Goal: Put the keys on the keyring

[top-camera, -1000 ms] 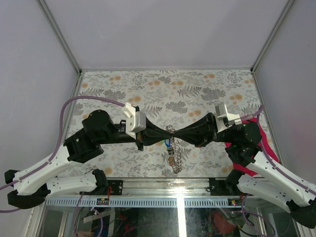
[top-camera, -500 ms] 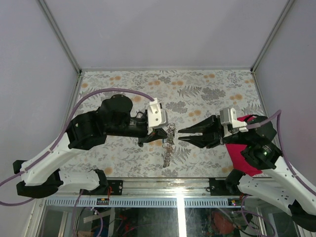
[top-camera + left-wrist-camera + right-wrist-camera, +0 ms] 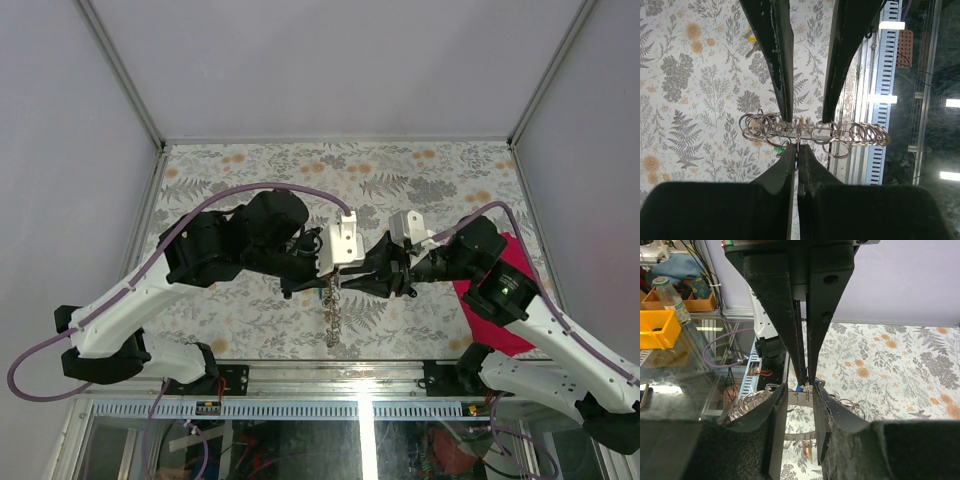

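My left gripper [image 3: 334,282] is shut on the keyring [image 3: 799,134] and holds it above the table. The silvery link chain [image 3: 330,322] hangs down from it; in the left wrist view it runs across as a row of rings [image 3: 860,134]. My right gripper [image 3: 350,279] is open, with one finger on each side of the ring and of the left fingertips [image 3: 807,371]. The ring shows between its fingers [image 3: 806,391]. A yellow-headed key [image 3: 751,38] lies on the table. Red and yellow keys [image 3: 809,450] show on the table below the ring.
The floral tablecloth [image 3: 400,180] covers the table. A crimson cloth [image 3: 497,330] lies at the right under my right arm. The metal rail of the near table edge [image 3: 330,378] runs just below the hanging chain.
The right gripper drew back to the right and opened, then came back left around the ring. The left gripper moved slightly left with the keyring, and the chain now hangs straighter.
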`<action>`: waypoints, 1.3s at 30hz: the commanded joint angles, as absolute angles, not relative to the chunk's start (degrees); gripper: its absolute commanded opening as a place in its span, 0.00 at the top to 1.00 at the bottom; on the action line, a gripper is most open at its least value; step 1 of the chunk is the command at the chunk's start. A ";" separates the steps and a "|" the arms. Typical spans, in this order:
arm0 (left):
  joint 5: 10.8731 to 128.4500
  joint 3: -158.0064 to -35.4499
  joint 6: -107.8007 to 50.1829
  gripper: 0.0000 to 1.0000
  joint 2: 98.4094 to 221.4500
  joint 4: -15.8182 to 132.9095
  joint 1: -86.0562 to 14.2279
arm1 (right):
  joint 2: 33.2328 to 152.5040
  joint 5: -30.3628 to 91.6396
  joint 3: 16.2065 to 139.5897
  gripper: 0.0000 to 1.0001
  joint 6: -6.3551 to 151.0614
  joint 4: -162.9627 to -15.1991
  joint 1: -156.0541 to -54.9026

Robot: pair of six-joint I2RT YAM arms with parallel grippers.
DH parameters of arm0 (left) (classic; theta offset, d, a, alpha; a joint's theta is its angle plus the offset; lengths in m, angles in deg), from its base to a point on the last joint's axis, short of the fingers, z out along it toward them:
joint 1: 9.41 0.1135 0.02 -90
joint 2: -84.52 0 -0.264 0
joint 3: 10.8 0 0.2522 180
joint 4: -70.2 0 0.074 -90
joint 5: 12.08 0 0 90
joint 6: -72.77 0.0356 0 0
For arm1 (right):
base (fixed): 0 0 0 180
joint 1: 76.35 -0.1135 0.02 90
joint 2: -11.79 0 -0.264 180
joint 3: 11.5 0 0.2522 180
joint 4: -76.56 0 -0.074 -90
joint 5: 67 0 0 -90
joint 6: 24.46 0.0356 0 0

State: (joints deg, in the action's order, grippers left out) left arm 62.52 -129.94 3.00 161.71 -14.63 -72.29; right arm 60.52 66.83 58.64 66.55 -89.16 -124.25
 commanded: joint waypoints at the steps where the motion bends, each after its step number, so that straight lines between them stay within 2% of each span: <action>1: 63.72 -132.94 4.13 1.00 161.23 -14.32 -73.03 | 62.11 69.99 59.23 0.67 66.98 -93.75 -124.16; 18: 64.35 -132.98 4.31 1.00 161.46 -13.88 -74.16 | 66.05 70.99 59.26 0.67 67.69 -95.10 -124.12; 26: 64.55 -132.67 4.32 1.00 161.08 -13.48 -74.30 | 66.67 70.99 59.13 0.71 67.23 -94.64 -124.16; 28: 64.68 -132.68 4.36 1.00 161.04 -13.41 -74.30 | 66.71 70.82 59.13 0.75 67.13 -94.46 -124.15; 32: 64.88 -132.39 4.31 1.00 160.66 -12.73 -74.34 | 66.94 69.88 59.78 0.99 66.66 -93.38 -124.16; 35: 65.59 -131.06 3.90 0.97 159.36 -11.02 -74.40 | 65.92 68.52 60.00 1.00 66.41 -92.91 -124.14; 39: 65.87 -127.66 3.03 0.83 156.42 -6.74 -74.40 | 63.56 66.51 59.19 1.00 67.06 -94.79 -124.16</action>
